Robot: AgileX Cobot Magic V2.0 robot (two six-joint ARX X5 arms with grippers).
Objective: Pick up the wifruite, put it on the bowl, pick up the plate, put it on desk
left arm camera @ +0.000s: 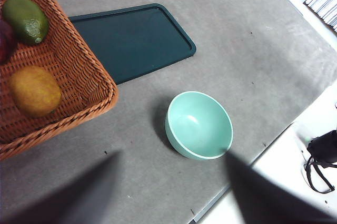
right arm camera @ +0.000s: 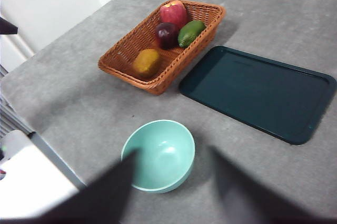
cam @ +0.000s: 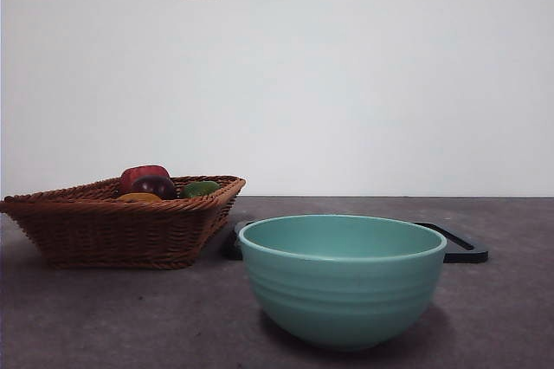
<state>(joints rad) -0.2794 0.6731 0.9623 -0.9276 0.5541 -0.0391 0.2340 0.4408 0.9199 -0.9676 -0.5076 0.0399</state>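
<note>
The wifruite (cam: pixel 138 197) (left arm camera: pixel 35 90) (right arm camera: pixel 147 62), a small brownish-orange oval, lies in the wicker basket (cam: pixel 121 230) at the left. Empty, the mint-teal bowl (cam: pixel 342 278) (left arm camera: pixel 200 125) (right arm camera: pixel 160 155) stands on the desk (cam: pixel 130 317) near the front. Behind it lies the plate (cam: pixel 463 248) (left arm camera: pixel 134 40) (right arm camera: pixel 258 92), a flat dark green rectangle. My left gripper (left arm camera: pixel 171 156) and right gripper (right arm camera: pixel 174 152) both hang high over the desk, open and holding nothing. Neither arm shows in the front view.
The basket also holds a red apple (right arm camera: pixel 174 12), a dark purple fruit (right arm camera: pixel 166 34) and a green fruit (right arm camera: pixel 190 32) (left arm camera: pixel 25 20). The desk's front edge (left arm camera: pixel 221 197) runs close to the bowl. A black object (left arm camera: pixel 322 155) sits off the desk beyond that edge.
</note>
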